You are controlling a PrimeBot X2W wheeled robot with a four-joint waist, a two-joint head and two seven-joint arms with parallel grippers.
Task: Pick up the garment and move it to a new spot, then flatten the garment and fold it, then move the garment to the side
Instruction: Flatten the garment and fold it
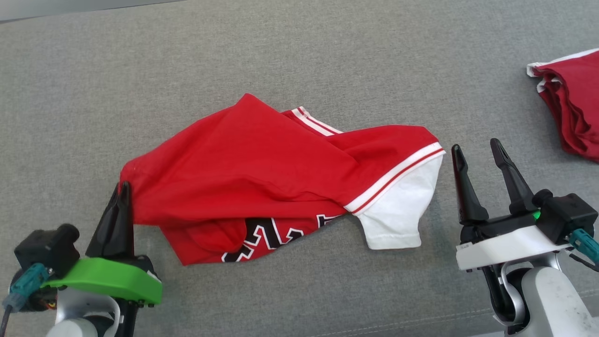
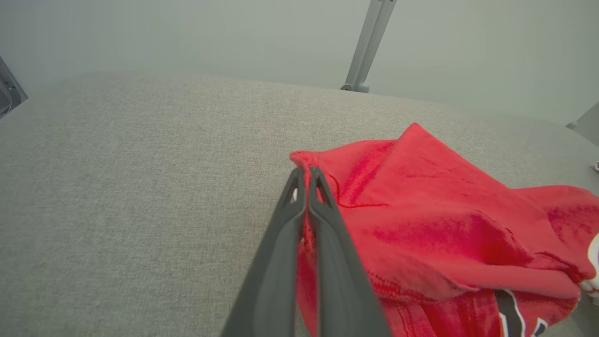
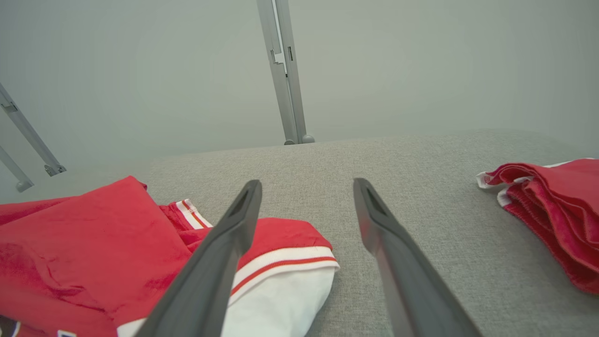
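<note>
On the grey cushion [image 1: 299, 56], the left gripper [image 1: 121, 187] is clamped on the red jersey [image 1: 252, 164] at its left edge. The right gripper [image 1: 476, 145] sits beside the white sleeve [image 1: 402, 210], jaws apart.

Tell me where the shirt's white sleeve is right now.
Head view: the white sleeve lies at the right end of the red shirt on the grey surface, just left of the right gripper, whose jaws stand open.
</note>
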